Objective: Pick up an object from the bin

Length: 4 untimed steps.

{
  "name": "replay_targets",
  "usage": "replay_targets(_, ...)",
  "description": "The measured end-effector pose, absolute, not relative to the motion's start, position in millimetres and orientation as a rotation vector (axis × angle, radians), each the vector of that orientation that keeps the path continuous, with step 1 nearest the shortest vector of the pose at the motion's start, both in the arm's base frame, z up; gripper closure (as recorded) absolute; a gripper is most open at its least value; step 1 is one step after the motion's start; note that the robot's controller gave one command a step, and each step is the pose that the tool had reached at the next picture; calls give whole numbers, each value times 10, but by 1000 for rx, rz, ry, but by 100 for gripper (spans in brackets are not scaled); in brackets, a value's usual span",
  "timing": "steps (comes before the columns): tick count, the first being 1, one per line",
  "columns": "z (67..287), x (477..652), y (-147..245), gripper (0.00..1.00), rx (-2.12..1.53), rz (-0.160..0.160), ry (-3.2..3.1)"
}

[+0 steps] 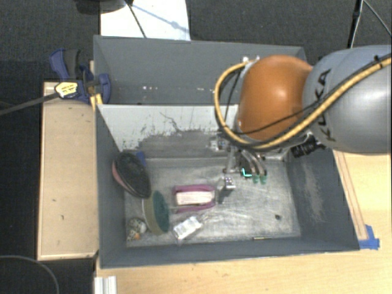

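My gripper (225, 187) hangs below the arm's wrist, low over the middle of the bin floor. Just left of it lies a pink and white flat packet (195, 196), close to the gripper's tip; whether they touch I cannot tell. In front of the packet, near the bin's front wall, lies a small crumpled white wrapper (187, 227). A green round disc (159, 211) stands on edge further left.
A black oval brush (131, 174) leans in the bin's left corner, and a small greyish lump (135, 227) sits at the front left. The arm and its orange cover reach in from the right over the bin's back right part.
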<state>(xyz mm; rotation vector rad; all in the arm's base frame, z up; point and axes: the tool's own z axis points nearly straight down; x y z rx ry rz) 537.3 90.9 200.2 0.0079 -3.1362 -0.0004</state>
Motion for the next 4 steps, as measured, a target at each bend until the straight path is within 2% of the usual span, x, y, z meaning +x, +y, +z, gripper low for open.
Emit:
replay_targets(1, 698, 5431, 1299, 0, 595, -2, -3086)
replay_targets(2, 1024, 5496, 1063, 0, 584, 0, -3094)
replay_targets(3, 1059, 5631, 1065, 0, 366, -3, -3130)
replay_targets(4, 916, 5661, 1054, 0, 330, -3, -3135)
